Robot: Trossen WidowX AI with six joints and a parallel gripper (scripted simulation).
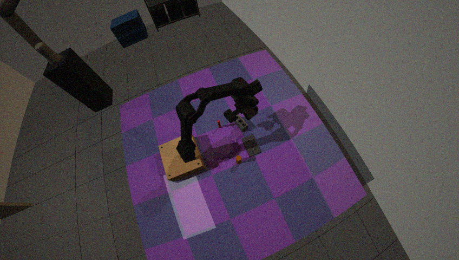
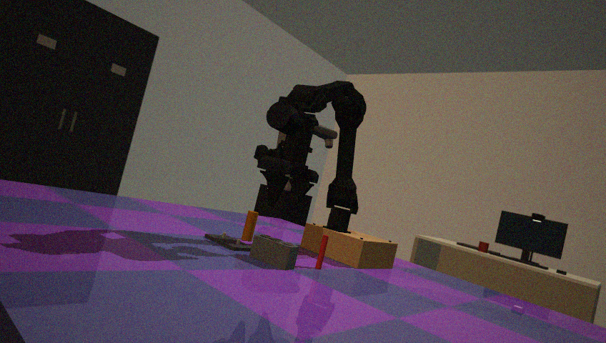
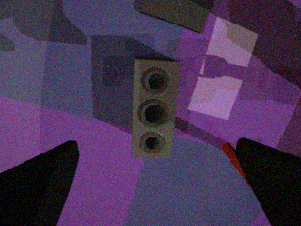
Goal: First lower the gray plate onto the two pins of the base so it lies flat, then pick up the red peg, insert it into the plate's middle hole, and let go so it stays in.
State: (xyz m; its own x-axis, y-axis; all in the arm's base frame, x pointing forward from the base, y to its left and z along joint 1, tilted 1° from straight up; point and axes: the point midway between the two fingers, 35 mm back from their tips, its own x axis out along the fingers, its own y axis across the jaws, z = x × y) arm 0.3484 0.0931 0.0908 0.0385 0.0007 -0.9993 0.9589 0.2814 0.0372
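Gray is the color of the plate [image 3: 153,108], a small block with three round holes in a row. It rests on the checkered mat [image 1: 263,193], not yet on the base [image 1: 251,144], so the first job is not done. From the wrist camera the plate runs long from near to far, and its holes face up at the camera. It looks slightly turned, not quite straight with the picture.

Above it hangs the gripper [image 3: 157,198]. Its two dark fingers are spread wide apart and hold nothing. They sit on either side of the near end of the plate, well above it. I think the arm hangs here so it can go down and pinch the plate across its thin sides. The fingers seem lined up for that, since the plate's long way runs between them.

The base lies flat on the mat, a little way off from the plate. In the side view a small pin stands up from it.

The red peg [image 2: 321,251] stands upright just beside the plate. An orange peg [image 2: 249,226] stands upright right by the base. Going down, the right finger could bump the red peg, because a bit of red shows at its edge.
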